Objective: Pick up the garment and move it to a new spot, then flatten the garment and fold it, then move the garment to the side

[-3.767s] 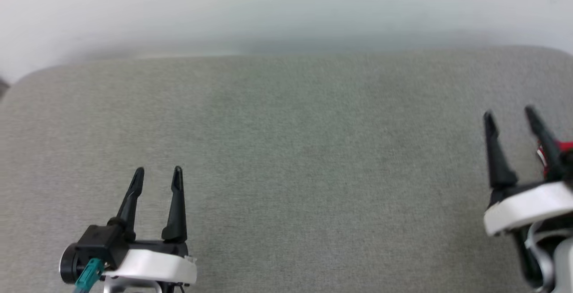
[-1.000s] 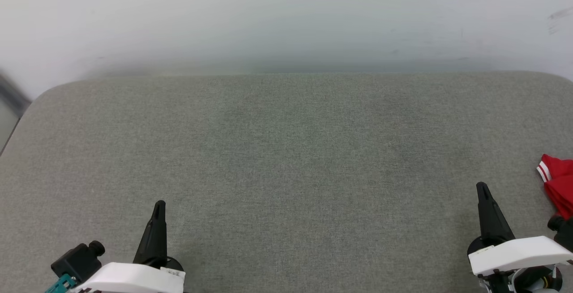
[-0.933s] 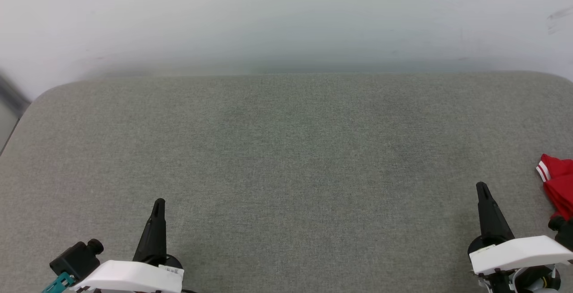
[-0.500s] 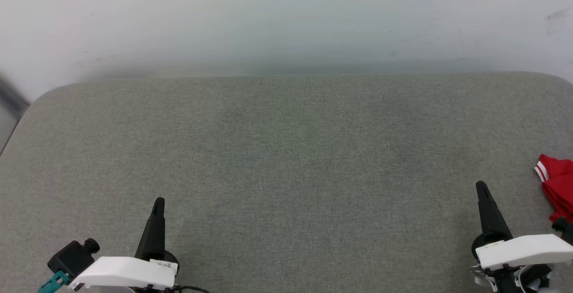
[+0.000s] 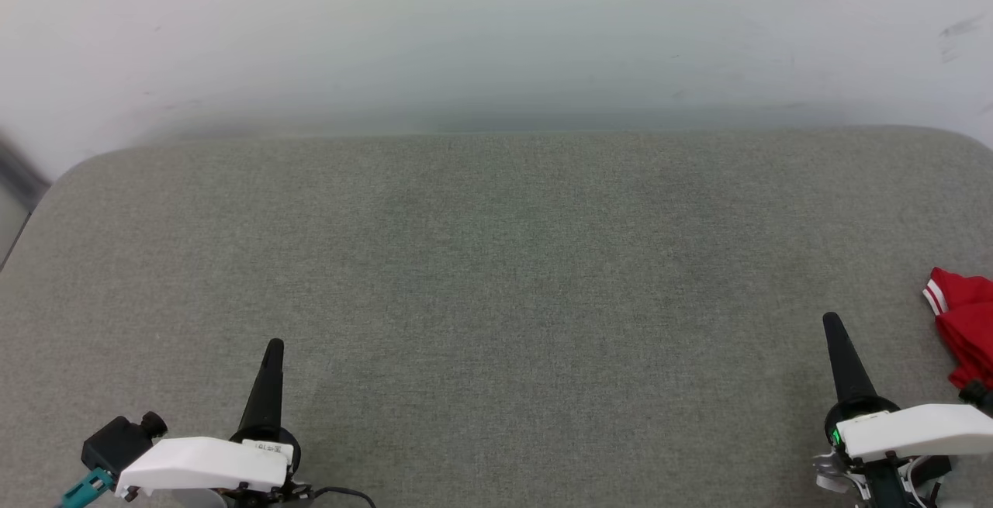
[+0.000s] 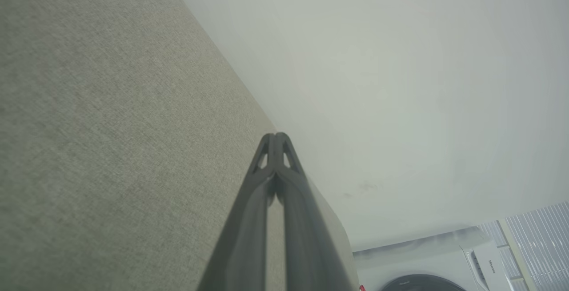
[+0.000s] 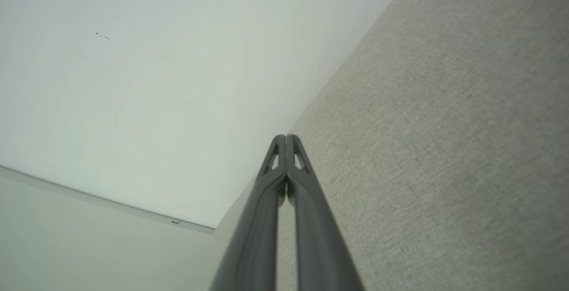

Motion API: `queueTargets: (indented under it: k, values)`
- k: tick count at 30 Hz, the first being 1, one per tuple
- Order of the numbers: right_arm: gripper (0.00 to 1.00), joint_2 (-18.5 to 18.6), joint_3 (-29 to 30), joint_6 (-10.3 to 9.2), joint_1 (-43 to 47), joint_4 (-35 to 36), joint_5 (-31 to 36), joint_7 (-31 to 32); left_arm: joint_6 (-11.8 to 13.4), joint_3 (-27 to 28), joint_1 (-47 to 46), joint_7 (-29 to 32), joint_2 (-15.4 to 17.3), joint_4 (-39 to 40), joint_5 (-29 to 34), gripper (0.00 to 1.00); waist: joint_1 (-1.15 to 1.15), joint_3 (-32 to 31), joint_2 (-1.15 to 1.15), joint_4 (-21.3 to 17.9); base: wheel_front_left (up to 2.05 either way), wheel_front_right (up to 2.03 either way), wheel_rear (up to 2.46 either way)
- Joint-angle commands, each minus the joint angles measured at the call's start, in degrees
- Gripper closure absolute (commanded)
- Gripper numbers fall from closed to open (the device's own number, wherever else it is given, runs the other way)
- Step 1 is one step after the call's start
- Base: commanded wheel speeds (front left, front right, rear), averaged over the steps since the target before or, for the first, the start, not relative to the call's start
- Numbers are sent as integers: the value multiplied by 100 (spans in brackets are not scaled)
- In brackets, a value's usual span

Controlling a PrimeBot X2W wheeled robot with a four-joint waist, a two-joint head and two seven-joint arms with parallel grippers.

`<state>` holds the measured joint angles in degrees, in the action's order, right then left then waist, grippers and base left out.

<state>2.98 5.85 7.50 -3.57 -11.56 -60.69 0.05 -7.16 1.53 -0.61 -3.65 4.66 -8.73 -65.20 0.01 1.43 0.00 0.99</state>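
A small part of the red garment (image 5: 965,330), with a red-white striped trim, lies at the right edge of the head view on the grey padded surface (image 5: 496,283); the rest is cut off. My right gripper (image 5: 832,323) stands to the left of it, shut and holding nothing; its wrist view shows the fingertips (image 7: 285,142) pressed together. At the lower left, my left gripper (image 5: 274,348) is shut and holding nothing, far from the garment, its tips (image 6: 275,139) closed in the wrist view.
A pale wall (image 5: 496,27) runs behind the padded surface. A white washing machine (image 6: 444,264) appears at the bottom right of the left wrist view. The surface has rounded far corners, and its left edge (image 5: 31,205) drops off.
Over 3.8 s both grippers went from open to shut and drew back toward the bottom edge. The head camera shifted. In the last second, both arms barely moved.
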Motion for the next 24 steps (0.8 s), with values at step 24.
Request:
queueTargets:
  k: [24]
  values:
    - [100, -12, 40, -1, -208, -94, -1467, 302, -30, 126, -340, 381, 17, -216, -1352, 100, 0, -47, 0, -38, 0, 0, 0]
